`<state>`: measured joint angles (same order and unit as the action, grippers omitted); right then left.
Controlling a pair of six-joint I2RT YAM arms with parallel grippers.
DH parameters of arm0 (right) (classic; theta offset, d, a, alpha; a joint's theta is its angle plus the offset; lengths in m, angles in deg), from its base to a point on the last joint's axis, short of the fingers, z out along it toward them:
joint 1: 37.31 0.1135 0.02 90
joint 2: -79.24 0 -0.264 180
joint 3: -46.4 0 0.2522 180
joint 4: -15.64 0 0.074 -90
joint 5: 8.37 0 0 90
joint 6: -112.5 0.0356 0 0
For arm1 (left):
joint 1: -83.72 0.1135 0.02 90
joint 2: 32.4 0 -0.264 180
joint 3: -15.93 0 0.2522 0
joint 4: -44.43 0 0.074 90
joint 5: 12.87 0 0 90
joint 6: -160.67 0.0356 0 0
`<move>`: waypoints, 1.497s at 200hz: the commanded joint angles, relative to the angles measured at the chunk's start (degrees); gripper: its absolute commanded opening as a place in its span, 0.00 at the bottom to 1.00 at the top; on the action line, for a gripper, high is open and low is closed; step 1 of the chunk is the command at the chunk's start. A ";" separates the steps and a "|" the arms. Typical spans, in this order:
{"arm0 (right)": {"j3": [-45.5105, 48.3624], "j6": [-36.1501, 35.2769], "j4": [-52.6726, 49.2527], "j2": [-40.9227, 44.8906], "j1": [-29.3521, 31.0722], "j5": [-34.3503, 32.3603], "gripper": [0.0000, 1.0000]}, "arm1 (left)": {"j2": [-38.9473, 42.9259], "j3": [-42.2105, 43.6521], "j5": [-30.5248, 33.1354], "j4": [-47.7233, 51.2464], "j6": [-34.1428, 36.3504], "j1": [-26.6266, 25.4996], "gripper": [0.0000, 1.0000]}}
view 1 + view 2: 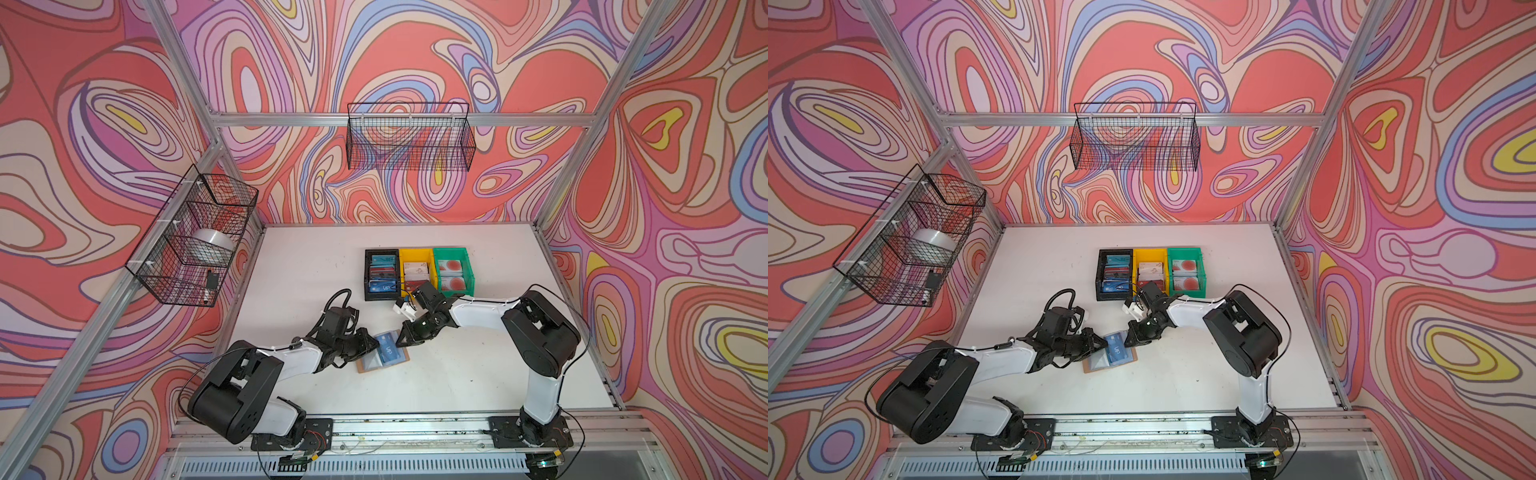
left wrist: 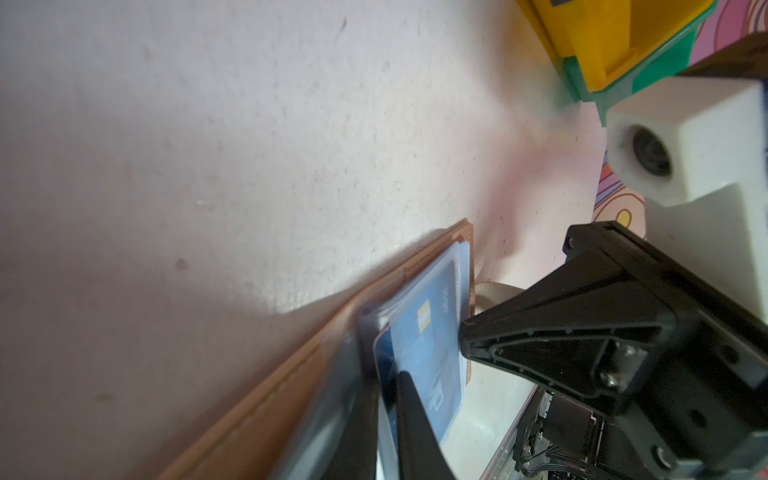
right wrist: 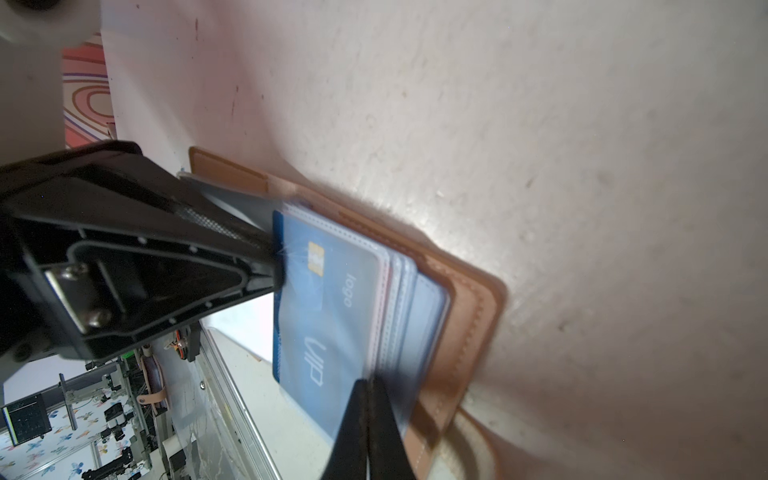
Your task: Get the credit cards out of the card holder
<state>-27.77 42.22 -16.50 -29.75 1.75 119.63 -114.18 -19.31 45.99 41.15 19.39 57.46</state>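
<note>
Withdraw card (image 1: 389, 350) toward frame left, across its long axis, by left gripper (image 1: 377, 345) once clamped on it, with closed right gripper (image 1: 399, 340) bracing holder (image 1: 361, 368).

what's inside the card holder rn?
The card holder lies open. A blue VIP card is topmost among its clear sleeve pages. Whether the lower pages hold cards cannot be told: the blue card covers them.

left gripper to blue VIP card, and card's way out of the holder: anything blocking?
Nothing visible. The left gripper is at the blue VIP card's edge, not yet closed on it. The right gripper, shut, presses the sleeves of the card holder on the opposite side; whether it pins the card too is unclear.
</note>
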 commanded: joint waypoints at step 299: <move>1.14 1.89 2.37 -2.37 0.21 2.70 0.06 | 1.39 -3.33 1.14 13.55 7.33 0.92 0.00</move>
<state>-27.13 43.99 -14.09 -30.34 1.78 123.10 -113.85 -22.94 45.45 46.59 24.11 57.59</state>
